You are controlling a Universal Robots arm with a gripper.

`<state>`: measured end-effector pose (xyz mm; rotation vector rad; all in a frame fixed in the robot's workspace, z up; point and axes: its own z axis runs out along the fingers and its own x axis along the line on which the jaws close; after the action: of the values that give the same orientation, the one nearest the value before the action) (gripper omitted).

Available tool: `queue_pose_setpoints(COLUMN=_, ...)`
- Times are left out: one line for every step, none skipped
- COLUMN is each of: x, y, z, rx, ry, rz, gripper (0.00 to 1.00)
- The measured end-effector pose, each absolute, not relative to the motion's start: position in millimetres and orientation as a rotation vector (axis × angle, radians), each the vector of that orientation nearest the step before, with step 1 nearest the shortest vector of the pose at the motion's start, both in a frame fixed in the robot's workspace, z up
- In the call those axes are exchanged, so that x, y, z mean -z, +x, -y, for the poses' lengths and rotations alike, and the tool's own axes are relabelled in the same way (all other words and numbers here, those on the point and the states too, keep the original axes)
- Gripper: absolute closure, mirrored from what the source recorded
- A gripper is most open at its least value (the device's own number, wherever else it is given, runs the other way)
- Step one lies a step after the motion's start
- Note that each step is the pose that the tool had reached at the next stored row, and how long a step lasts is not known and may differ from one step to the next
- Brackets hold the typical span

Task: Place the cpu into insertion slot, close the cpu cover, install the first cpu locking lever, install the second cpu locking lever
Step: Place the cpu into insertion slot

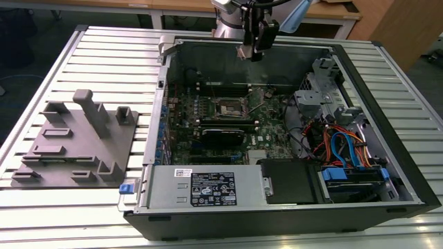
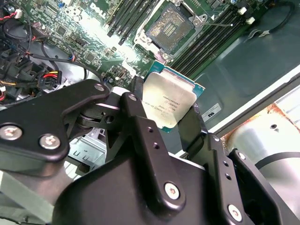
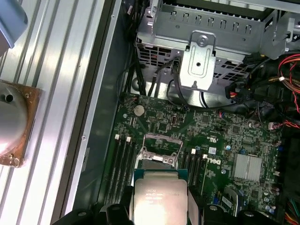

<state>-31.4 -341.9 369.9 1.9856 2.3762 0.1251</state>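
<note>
Read the exterior view as a dial centred on the socket, with twelve o'clock pointing away from the camera.

Nearest, at six o'clock, is the near wall of the open black tower computer case [image 1: 277, 224], which lies on its side on the ribbed aluminium table [image 1: 55, 218]. Just inside that wall sits a silver box-shaped power supply with a label [image 1: 207, 188]. A flat black drive [image 1: 291, 180] is beside it at five o'clock.

A bundle of blue and orange cables [image 1: 343, 145] lies at four o'clock. At about eight o'clock, outside the case wall, a grey plastic fixture plate with upright pegs [image 1: 76, 140] rests on the table.

Further in, a long black rectangular module [image 1: 223, 136] lies on the green circuit board [image 3: 211, 131], close to the socket at six o'clock. The insertion slot [image 1: 226, 107] [image 2: 171, 29] is a small square dark socket with a silvery rim, and its contact field is bare. In the first wrist view the cpu cover [image 3: 161, 143], a thin silvery windowed plate, appears swung up off the socket.

Farthest, just past twelve o'clock above the case's far wall, hangs the black two-fingered gripper [image 1: 250, 52] [image 2: 165, 111]. It is clenched on the cpu [image 1: 243, 52] [image 2: 171, 96] [image 3: 159, 199], a flat square chip with a dull silver-grey top and a green edge. Its black fingers [image 2: 138, 115] pinch two opposite edges of the chip. The chip is in the air, well clear of the board and apart from the slot.
</note>
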Motion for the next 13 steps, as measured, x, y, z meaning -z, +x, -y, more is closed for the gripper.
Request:
queue_pose_setpoints(x=-369.9, y=-31.4, z=341.9, rx=-0.125, ry=1.986, rz=-2.376, gripper=0.46)
queue_pose_setpoints(x=-369.9, y=-31.4, z=341.9, rx=-0.125, ry=1.986, rz=-2.376, gripper=0.46)
queue_pose_setpoints(x=-369.9, y=-31.4, z=341.9, rx=-0.125, ry=1.986, rz=-2.376, gripper=0.46)
queue_pose_setpoints(x=-369.9, y=-31.4, z=341.9, rx=-0.125, ry=1.986, rz=-2.376, gripper=0.46)
queue_pose_setpoints(x=-369.9, y=-31.4, z=341.9, rx=-0.125, ry=1.986, rz=-2.376, gripper=0.46)
queue_pose_setpoints(x=-369.9, y=-31.4, z=341.9, rx=-0.125, ry=1.986, rz=-2.376, gripper=0.46)
queue_pose_setpoints(x=-369.9, y=-31.4, z=341.9, rx=-0.125, ry=1.986, rz=-2.376, gripper=0.46)
queue_pose_setpoints(x=-369.9, y=-31.4, z=341.9, rx=-0.125, ry=1.986, rz=-2.376, gripper=0.46)
queue_pose_setpoints(x=-369.9, y=-31.4, z=341.9, rx=-0.125, ry=1.986, rz=-2.375, gripper=0.46)
queue_pose_setpoints(x=-369.9, y=-31.4, z=341.9, rx=-0.125, ry=1.988, rz=-2.374, gripper=0.46)
queue_pose_setpoints(x=-369.8, y=-31.4, z=342.0, rx=-0.125, ry=1.991, rz=-2.372, gripper=0.46)
queue_pose_setpoints(x=-369.8, y=-31.4, z=342.0, rx=-0.125, ry=1.994, rz=-2.369, gripper=0.46)
queue_pose_setpoints(x=-369.8, y=-31.4, z=341.9, rx=-0.125, ry=2.000, rz=-2.364, gripper=0.46)
